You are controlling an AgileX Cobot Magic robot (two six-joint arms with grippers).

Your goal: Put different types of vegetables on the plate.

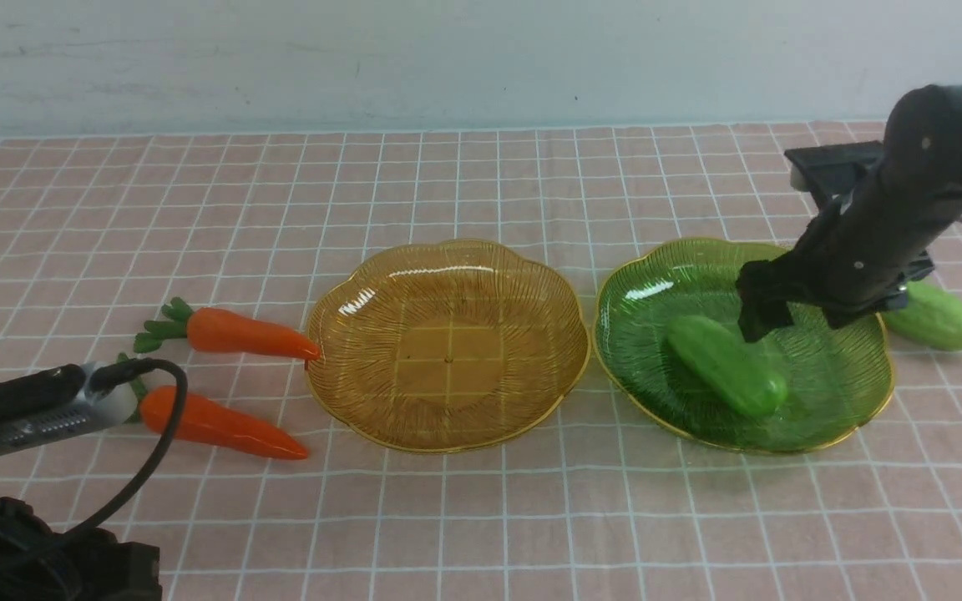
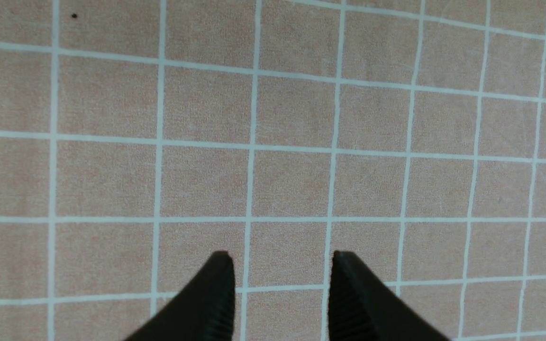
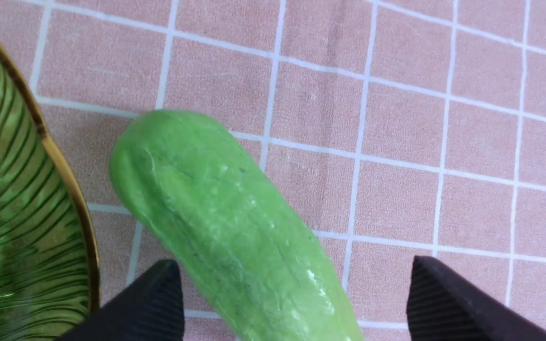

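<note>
right hand (image 3: 294, 263) wide apart, straddling light-green gourd (image 3: 225, 227) beside green plate (image 3: 22, 189); left hand (image 2: 282, 258) apart above tabletop (image 2: 301, 118)

Pink cloth (image 1: 481, 517), white grid lines, lying flat. Its far edge runs straight, just short of a pale plain wall (image 1: 448, 58) with faint scuff marks. One small dark speck (image 2: 74, 16) on the cloth, seen in the left wrist view.
</note>
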